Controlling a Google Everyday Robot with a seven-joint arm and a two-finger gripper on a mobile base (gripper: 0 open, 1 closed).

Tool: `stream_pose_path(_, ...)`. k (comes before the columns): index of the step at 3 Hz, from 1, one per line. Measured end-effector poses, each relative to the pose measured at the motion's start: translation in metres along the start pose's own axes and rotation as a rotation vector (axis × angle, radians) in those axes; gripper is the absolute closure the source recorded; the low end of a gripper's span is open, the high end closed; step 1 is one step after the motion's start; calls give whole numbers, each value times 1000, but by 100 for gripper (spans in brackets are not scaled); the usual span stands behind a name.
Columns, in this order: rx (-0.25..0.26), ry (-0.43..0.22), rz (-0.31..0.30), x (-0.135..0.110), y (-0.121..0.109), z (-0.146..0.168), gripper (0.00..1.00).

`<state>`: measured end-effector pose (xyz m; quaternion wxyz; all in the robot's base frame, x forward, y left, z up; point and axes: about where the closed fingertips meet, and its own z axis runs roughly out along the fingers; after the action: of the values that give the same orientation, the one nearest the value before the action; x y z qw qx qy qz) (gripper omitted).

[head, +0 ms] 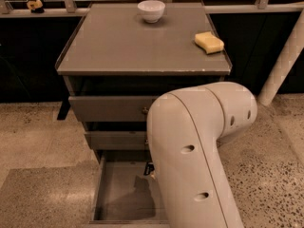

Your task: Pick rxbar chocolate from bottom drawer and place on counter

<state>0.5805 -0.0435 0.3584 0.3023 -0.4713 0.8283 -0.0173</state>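
Note:
The bottom drawer (121, 194) of the grey cabinet is pulled open and shows a flat grey floor on its left side. My large white arm (194, 156) reaches down over the drawer's right side and hides it. My gripper is behind the arm, low in the drawer. Only a small dark piece (148, 168) shows at the arm's left edge, and I cannot tell if it is gripper or bar. The rxbar chocolate is otherwise hidden. The counter (137, 42) is the grey cabinet top.
A white bowl (151, 10) stands at the counter's back middle. A yellow sponge (209, 42) lies at its right edge. Two shallower drawers (111, 108) sit above the open one. A white post (285, 61) stands at the right. The floor is speckled.

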Motion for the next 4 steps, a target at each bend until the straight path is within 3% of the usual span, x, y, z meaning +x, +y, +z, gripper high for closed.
stream_pose_path(1,70,40,20,20,-28,-49,100)
stream_pose_path(2,183,68,-3,51,-42,-137,100)
stream_pose_path(3,200,77,-11,59,-50,-171,100)
stream_pose_path(4,224,45,-10,47,-58,-184,100)
